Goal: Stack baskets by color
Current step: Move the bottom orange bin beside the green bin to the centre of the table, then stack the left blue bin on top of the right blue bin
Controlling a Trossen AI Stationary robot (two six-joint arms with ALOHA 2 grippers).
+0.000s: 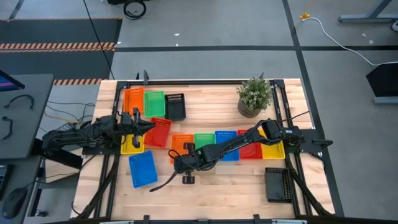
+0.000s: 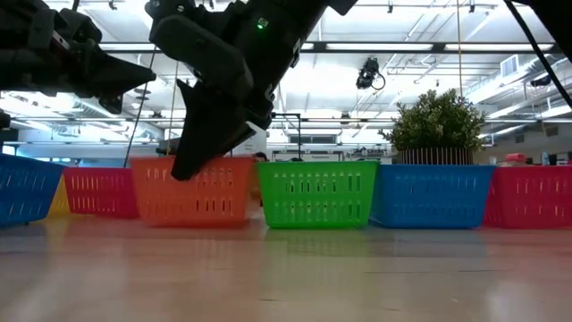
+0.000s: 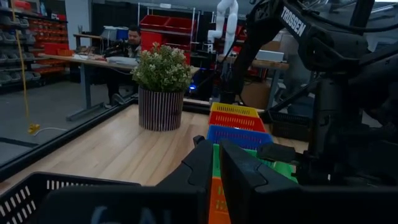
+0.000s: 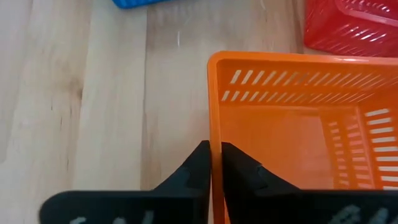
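A row of baskets stands mid-table: orange, green, blue, red, yellow. My right gripper reaches across from the right and is shut on the orange basket, which rests flat on its bottom. Farther left lie a red basket, a yellow one and a blue one. Orange, green and black baskets sit at the far left. My left gripper waits shut over the left side, holding nothing. My right gripper straddles the orange basket's near wall at its rim, with one finger inside the basket and one outside. The fingers slant down from the table's right and lie along the wall. The basket stands level on the table.
A potted plant stands at the far right. A second black basket lies near the front right corner. Bare wood lies along the near edge between the blue and black baskets. A person sits at a desk beyond the table.
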